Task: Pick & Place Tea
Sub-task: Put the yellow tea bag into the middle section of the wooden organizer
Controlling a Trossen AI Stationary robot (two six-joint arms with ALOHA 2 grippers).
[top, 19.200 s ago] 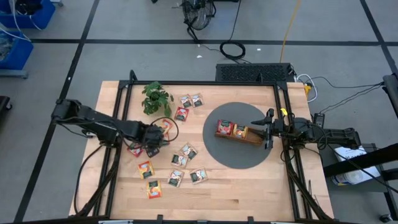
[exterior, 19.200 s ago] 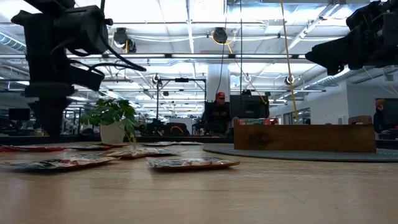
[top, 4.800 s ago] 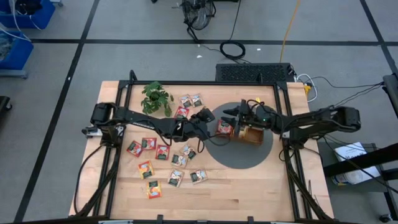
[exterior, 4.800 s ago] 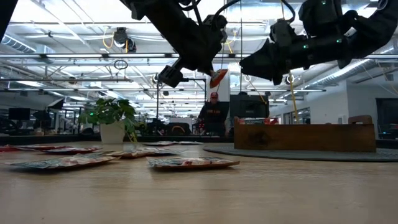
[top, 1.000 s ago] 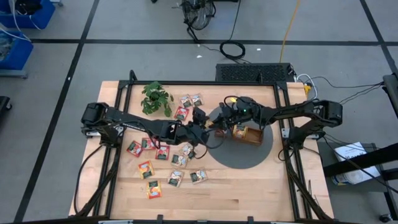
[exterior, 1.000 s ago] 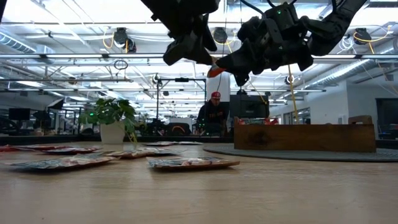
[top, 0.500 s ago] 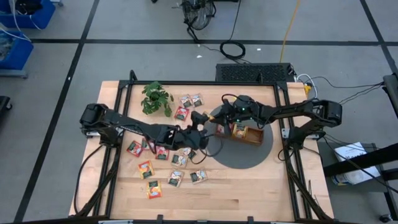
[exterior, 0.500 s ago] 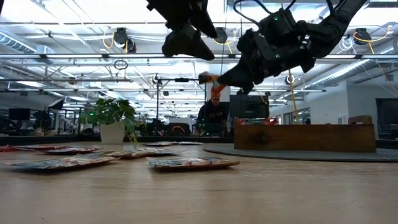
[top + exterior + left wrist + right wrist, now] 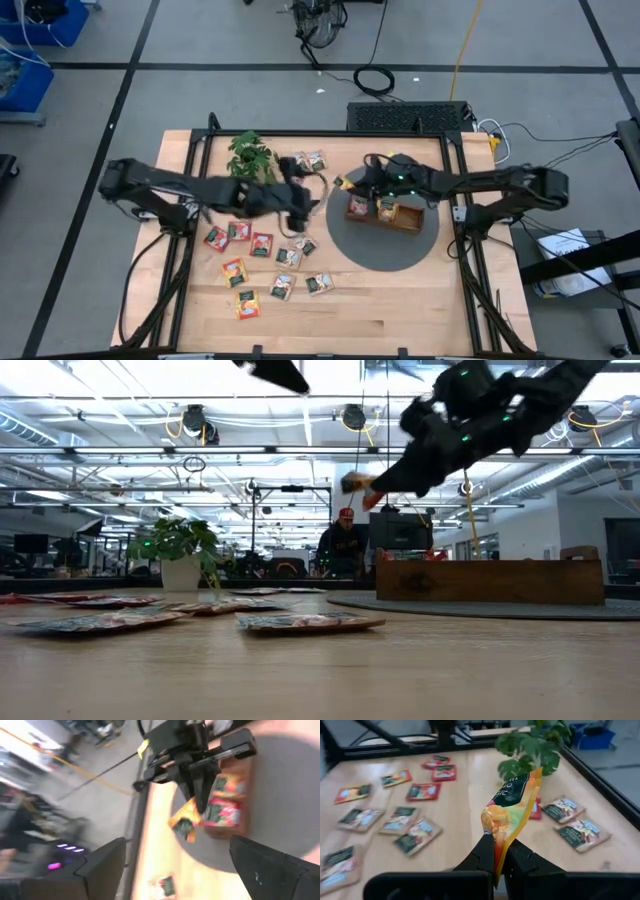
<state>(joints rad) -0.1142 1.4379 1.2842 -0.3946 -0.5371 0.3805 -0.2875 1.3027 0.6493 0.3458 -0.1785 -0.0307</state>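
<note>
Big open workshop behind, wooden table point(image 9: 400, 300) up front with tea scattered all over it.

The right tool point(image 9: 501, 851) has its fingers pinched together on an orange-yellow sachet point(image 9: 512, 817), held up in the air on edge, long side sticking straight out from the fingertips. The wooden tray point(image 9: 385, 214) on the grey mat point(image 9: 385, 255) sits just beyond and below that tool, so I'd guess the drop is a short reach toward the tray's near end, and the right arm is clearly the closer one. The left tool point(image 9: 298, 190) hangs with its fingers spread wide and nothing in them, just off to the side, above the loose sachets point(image 9: 270, 255) near the plant point(image 9: 250, 155).
</note>
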